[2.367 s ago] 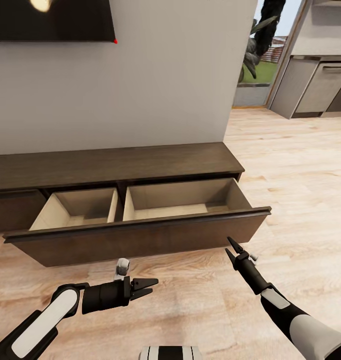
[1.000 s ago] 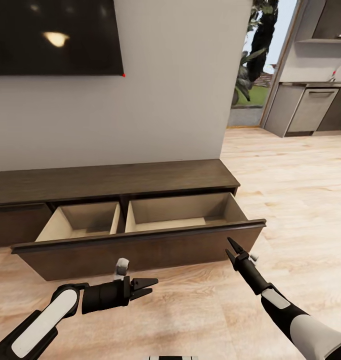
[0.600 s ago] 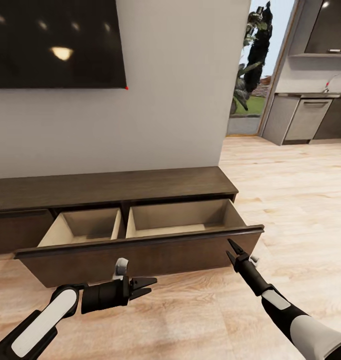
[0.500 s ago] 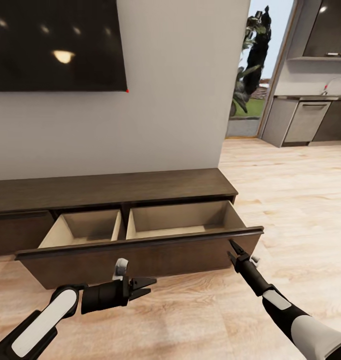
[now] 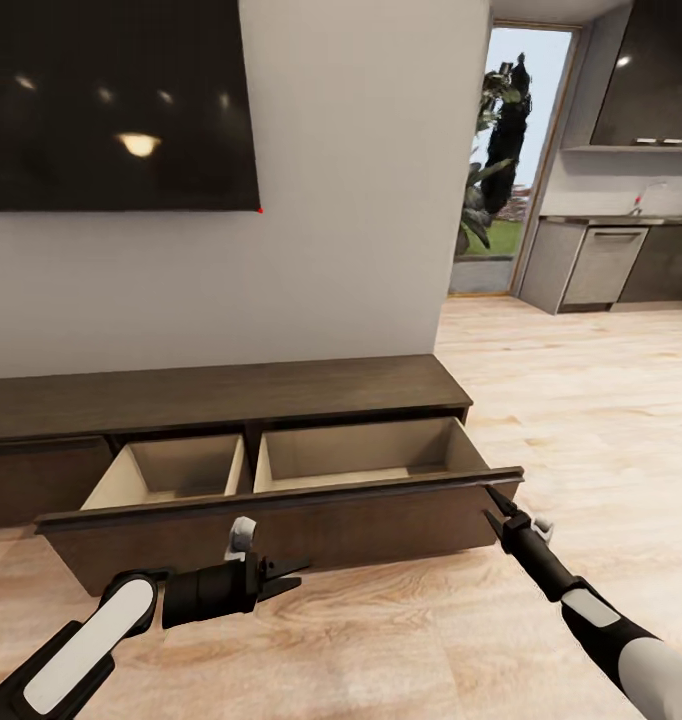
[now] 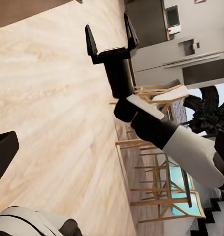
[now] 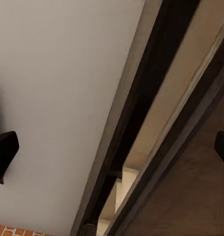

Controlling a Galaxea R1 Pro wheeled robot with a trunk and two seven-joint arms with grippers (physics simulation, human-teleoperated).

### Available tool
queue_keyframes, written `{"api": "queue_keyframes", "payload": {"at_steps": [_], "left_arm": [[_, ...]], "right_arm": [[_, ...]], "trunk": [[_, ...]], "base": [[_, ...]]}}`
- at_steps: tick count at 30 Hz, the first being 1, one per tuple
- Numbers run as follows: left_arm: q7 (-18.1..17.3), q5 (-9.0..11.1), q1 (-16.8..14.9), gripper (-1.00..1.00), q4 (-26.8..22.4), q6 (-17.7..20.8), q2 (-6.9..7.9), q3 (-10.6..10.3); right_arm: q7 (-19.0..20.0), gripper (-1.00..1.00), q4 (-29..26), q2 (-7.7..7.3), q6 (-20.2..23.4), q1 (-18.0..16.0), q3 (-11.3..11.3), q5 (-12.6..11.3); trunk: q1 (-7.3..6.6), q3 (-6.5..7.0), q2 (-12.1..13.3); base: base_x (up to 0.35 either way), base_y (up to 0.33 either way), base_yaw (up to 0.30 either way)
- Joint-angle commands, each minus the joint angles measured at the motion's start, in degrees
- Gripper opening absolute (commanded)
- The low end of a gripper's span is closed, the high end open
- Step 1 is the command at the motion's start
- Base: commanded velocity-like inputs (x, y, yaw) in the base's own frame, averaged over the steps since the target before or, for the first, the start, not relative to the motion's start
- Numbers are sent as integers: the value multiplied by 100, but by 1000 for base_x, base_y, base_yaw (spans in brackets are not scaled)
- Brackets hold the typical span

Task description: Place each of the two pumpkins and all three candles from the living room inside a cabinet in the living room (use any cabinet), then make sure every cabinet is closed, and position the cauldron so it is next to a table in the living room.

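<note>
Cabinet (image 5: 231,385): wide drawer pulled out, compartments bare.
Right end effector (image 5: 497,506): parted, empty, at drawer's right corner.
Left end effector (image 5: 286,576): parted, empty, over floor (image 5: 581,400).

Both arms are matte black with glossy white shell panels along the forearms. Each ends in a black gripper with two pointed fingers: the left gripper (image 5: 286,577), the right gripper (image 5: 493,505). A small white knob sits at each wrist.
</note>
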Motion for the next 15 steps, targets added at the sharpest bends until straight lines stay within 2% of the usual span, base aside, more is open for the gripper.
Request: {"api": "queue_keyframes", "payload": {"at_steps": [1,4,8,12,15], "left_arm": [[-18,-1,-5,100,2,7,3,-8],[-18,-1,-5,100,2,7,2,-8],[-18,-1,-7,100,2,7,1,-8],[-16,-2,-8,100,2,7,4,-8],[-17,-1,-9,100,2,7,4,-8]], "right_arm": [[21,100,49,-10,71,-2,35,-59],[35,100,277,-29,240,59,35,-57],[42,100,430,-69,611,316,34,-62],[43,100,551,-351,762,463,35,-65],[51,100,858,-438,827,490,42,-60]], "trunk": [[-4,18,0],[-11,84,4],[-22,173,9],[-32,261,14],[-40,328,18]], "base": [[0,0,0],[0,0,0],[0,0,0],[0,0,0],[0,0,0]]}}
